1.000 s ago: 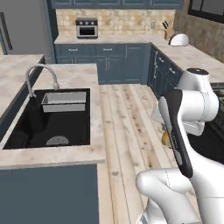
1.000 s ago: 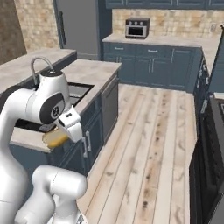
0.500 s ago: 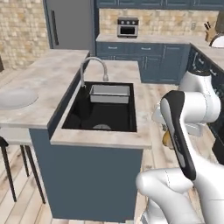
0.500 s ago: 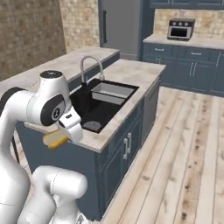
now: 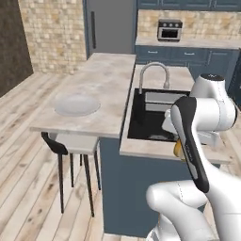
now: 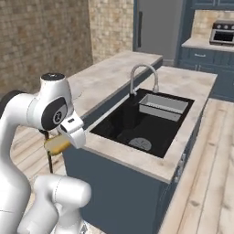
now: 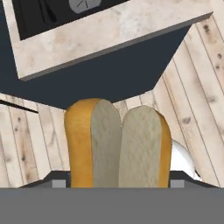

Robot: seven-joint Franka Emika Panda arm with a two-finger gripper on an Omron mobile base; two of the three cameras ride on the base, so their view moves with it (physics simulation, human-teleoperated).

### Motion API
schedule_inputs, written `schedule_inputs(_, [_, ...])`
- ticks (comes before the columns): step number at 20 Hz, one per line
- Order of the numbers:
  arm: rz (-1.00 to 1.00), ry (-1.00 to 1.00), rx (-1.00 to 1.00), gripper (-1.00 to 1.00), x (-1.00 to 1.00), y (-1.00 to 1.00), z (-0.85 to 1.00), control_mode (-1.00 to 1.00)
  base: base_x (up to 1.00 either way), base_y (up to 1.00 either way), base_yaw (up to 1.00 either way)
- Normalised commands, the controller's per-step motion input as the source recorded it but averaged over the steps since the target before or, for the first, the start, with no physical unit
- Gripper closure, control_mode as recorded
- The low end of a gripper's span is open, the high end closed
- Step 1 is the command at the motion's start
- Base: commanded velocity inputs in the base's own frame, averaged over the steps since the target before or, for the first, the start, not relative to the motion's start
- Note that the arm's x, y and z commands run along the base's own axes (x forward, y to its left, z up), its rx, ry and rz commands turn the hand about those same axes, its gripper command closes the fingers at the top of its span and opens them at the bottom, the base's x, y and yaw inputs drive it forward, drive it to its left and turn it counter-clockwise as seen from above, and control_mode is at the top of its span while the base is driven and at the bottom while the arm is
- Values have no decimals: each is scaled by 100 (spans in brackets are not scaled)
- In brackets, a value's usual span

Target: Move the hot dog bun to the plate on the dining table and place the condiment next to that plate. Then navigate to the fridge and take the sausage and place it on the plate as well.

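**Bun carried beside the island counter**

The gripper (image 6: 59,142) is pinching the hot dog bun (image 7: 117,144), which is sitting between its jaws, split side facing the hand camera. The bun is held in the air beside the island, above the wooden floor (image 7: 197,74). The pale plate (image 5: 76,104) is resting on the counter top, beside the sink (image 5: 155,115).

No readable text, label, brand, number or sign appears on anything in these views. The oven (image 5: 169,30) behind the sink (image 5: 151,116) shows a dark front with no legible marking.
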Motion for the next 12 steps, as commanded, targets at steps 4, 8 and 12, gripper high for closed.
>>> schedule_inputs(4, [0,0,0,100,0,0,0,100,7,100,1])
schedule_inputs(8, [0,0,0,100,0,0,0,100,30,94,-1])
schedule_inputs(12, [0,0,0,100,0,0,0,100,55,70,-10])
